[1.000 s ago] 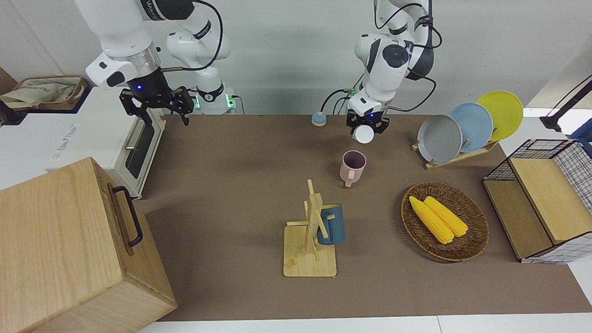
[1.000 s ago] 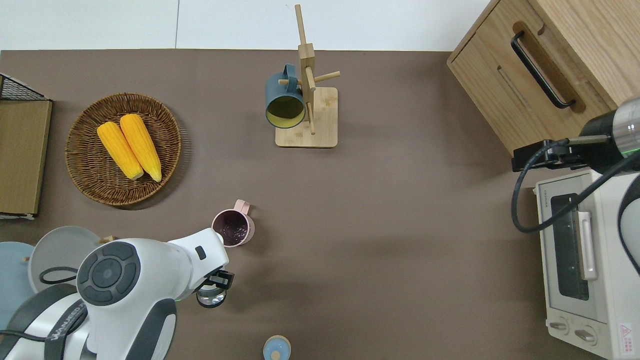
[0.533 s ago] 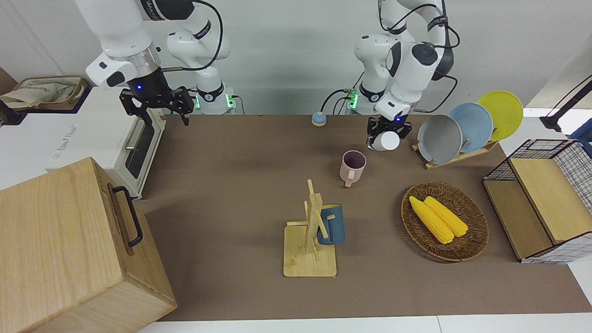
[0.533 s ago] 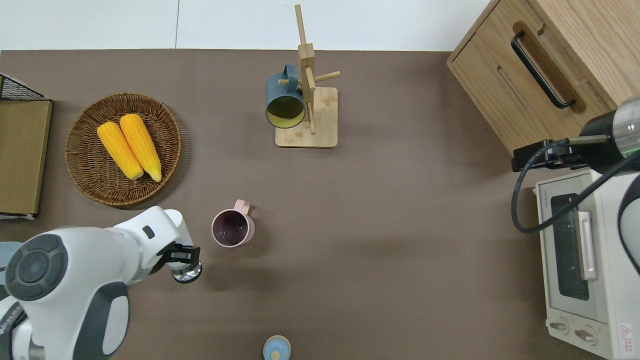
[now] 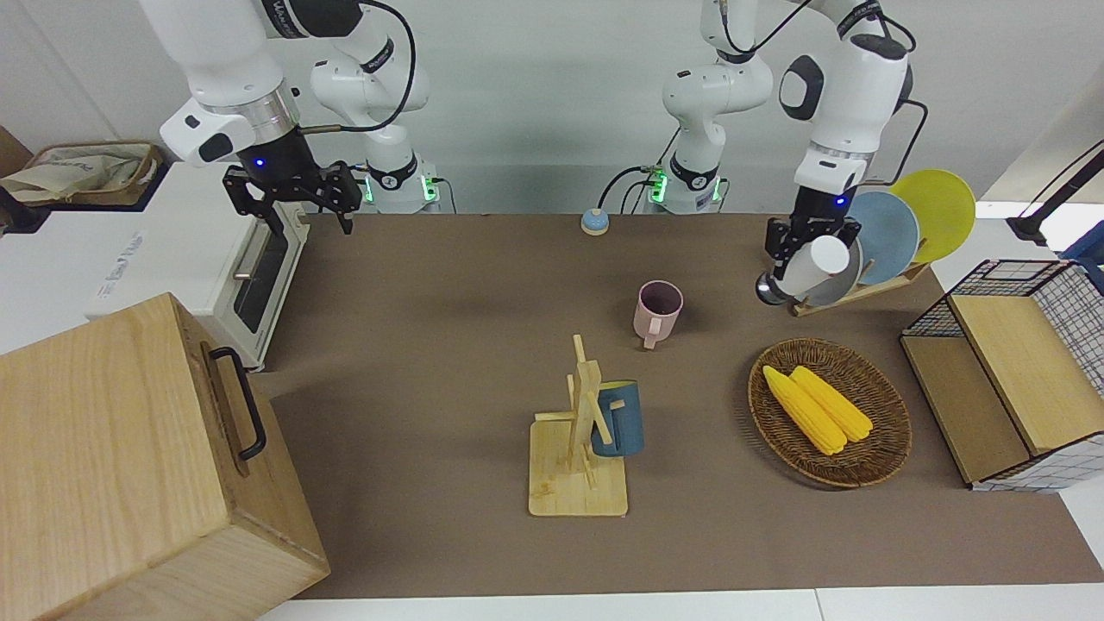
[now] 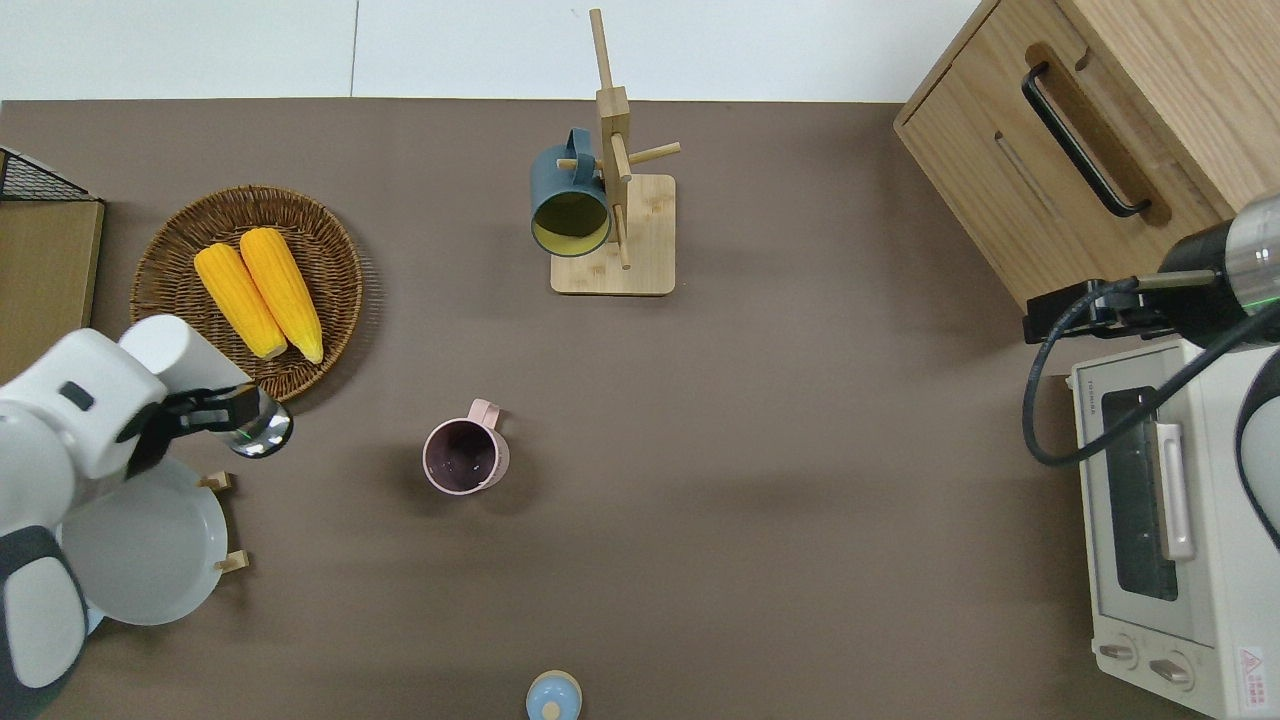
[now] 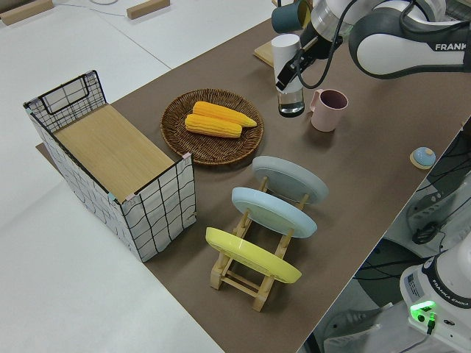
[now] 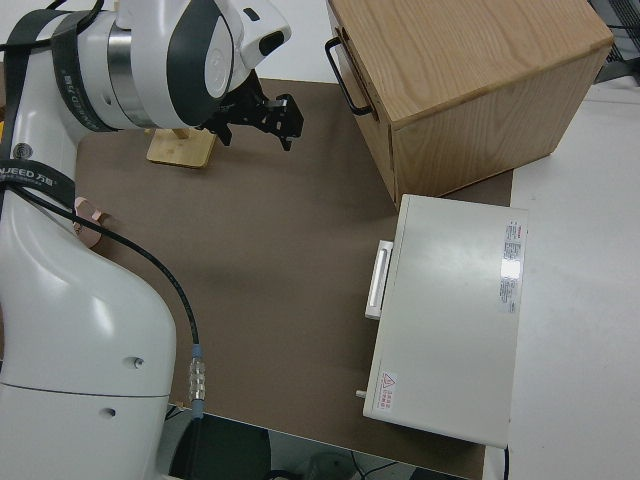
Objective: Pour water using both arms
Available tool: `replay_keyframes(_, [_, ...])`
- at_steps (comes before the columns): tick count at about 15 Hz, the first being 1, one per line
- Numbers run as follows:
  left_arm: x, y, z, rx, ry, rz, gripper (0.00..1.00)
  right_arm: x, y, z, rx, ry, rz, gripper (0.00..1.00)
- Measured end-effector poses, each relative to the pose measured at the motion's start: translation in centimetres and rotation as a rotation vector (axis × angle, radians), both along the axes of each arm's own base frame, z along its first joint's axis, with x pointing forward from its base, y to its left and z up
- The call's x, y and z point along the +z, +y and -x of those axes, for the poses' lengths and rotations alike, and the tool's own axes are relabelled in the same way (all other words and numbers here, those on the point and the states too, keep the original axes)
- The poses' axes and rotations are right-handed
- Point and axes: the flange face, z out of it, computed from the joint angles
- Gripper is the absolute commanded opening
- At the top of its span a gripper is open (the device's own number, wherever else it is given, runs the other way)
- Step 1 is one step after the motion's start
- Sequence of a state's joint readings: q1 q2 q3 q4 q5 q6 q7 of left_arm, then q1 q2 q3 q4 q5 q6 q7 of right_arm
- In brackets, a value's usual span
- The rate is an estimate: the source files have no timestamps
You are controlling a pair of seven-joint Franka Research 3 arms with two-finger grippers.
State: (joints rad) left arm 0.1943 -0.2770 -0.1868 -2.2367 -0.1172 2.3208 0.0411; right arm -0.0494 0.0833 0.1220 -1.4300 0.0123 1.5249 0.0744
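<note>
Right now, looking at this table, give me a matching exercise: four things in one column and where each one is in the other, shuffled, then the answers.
Things:
1. blue mug
2. corn cobs
3. pink mug
4. white bottle

Places:
A. standing on the table
B. in the left gripper
C. hanging on the wooden rack
D. in the wicker basket

Pairs: 1-C, 2-D, 3-A, 4-B

Arms [image 5: 841, 78] glossy white, black cables. Mat [image 6: 800, 450] brown. Mug [image 6: 462, 458] pink; hung mug [image 6: 570, 205] dark blue, yellow inside. Corn [image 6: 260, 290] yellow, basket [image 6: 165, 340] brown wicker. Plates [image 7: 272, 213] grey, blue, yellow.
</note>
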Motion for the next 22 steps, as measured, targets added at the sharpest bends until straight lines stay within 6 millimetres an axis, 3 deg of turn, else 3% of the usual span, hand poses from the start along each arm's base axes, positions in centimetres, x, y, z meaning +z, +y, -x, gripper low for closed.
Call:
replay_keyframes(3, [5.3, 3.3, -1.7, 0.048, -0.103, -0.039, 0.0, 0.0, 0.0, 0.0, 0.0, 0.0, 0.0, 0.992])
replay_keyframes(7, [9.2, 6.2, -4.2, 0.077, -0.175, -0.077, 0.0, 0.0, 0.0, 0.0, 0.0, 0.0, 0.0, 0.992])
replay_keyframes(11, [10.1, 9.6, -6.8, 0.09, -0.215, -0.107, 0.0, 0.0, 0.0, 0.0, 0.0, 0.0, 0.0, 0.992])
replay_keyframes(15, [10.1, 15.2, -8.5, 0.082, -0.225, -0.149, 0.0, 0.0, 0.0, 0.0, 0.0, 0.0, 0.0, 0.992])
replay_keyframes(22, [7.6, 23.9, -8.6, 0.047, -0.238, -0.118, 0.0, 0.0, 0.0, 0.0, 0.0, 0.0, 0.0, 0.992])
